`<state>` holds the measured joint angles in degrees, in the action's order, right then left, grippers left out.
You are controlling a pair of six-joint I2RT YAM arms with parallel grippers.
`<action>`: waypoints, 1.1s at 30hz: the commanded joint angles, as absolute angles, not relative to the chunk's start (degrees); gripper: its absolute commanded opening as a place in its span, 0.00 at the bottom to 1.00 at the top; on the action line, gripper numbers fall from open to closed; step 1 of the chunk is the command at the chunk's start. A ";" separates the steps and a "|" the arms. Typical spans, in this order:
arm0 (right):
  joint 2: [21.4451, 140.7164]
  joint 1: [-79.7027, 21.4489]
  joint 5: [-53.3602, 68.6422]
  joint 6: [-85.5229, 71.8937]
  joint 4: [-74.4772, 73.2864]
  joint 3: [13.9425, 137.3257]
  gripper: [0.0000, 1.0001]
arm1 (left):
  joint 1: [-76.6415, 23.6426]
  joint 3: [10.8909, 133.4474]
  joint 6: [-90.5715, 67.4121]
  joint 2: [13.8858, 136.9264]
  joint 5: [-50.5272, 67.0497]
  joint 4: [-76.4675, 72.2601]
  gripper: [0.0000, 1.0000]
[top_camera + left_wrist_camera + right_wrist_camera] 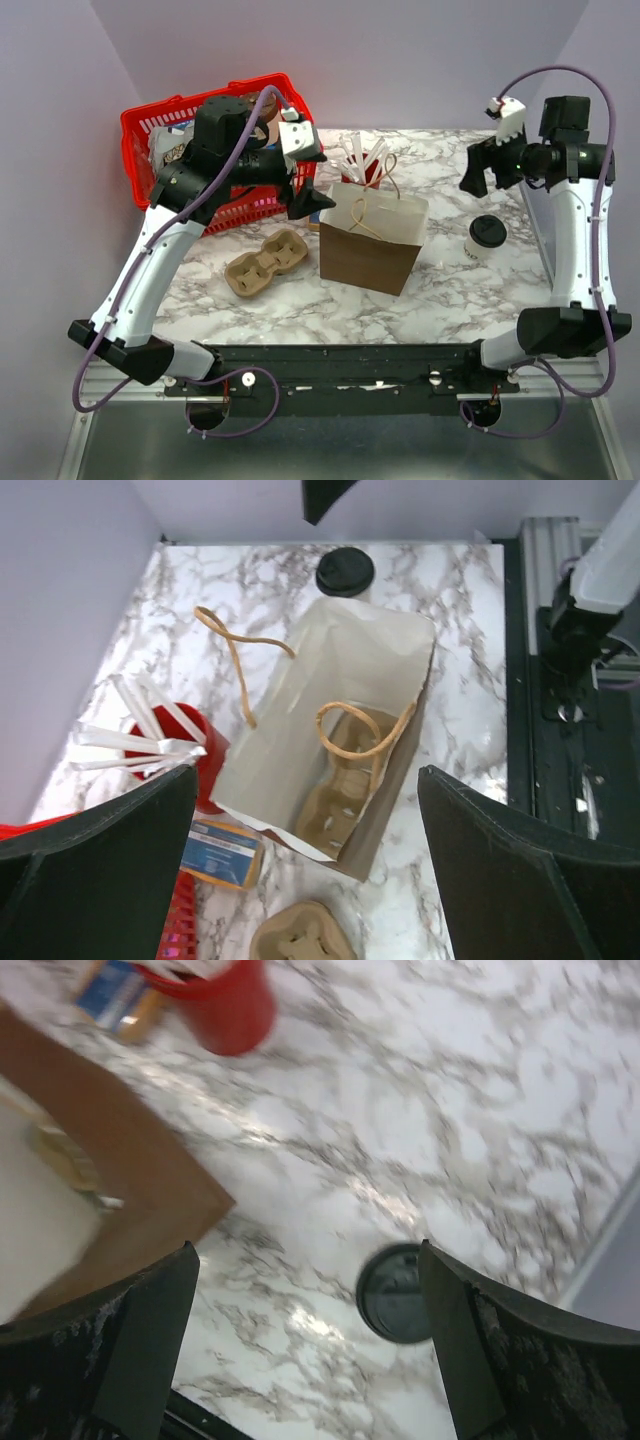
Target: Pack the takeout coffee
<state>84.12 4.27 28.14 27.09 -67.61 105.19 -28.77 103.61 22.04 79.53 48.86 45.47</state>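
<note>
Takeout coffee (487, 238) near table (450, 290) edge

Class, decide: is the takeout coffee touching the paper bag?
Apart. Top external view shows bare marble between the takeout coffee and the paper bag.

Robot lab: plain-walled booth (350, 60), marble-print tabletop (470, 290).
</note>
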 commanded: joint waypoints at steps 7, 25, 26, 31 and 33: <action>88.59 8.88 17.50 40.59 -66.18 90.80 1.00 | -27.07 99.93 17.92 79.54 42.98 38.05 0.99; 97.12 9.67 6.94 48.43 -66.36 89.56 1.00 | -26.81 96.68 19.86 78.66 46.05 39.11 0.99; 97.29 9.84 6.94 48.51 -66.36 89.56 1.00 | -26.89 96.59 19.78 78.66 46.32 39.11 0.99; 99.22 10.37 7.29 48.25 -66.45 90.26 1.00 | -26.81 96.59 19.51 79.28 47.20 38.94 0.99; 99.49 10.55 7.38 48.43 -66.45 90.26 1.00 | -26.81 96.77 19.60 79.45 47.20 38.85 0.99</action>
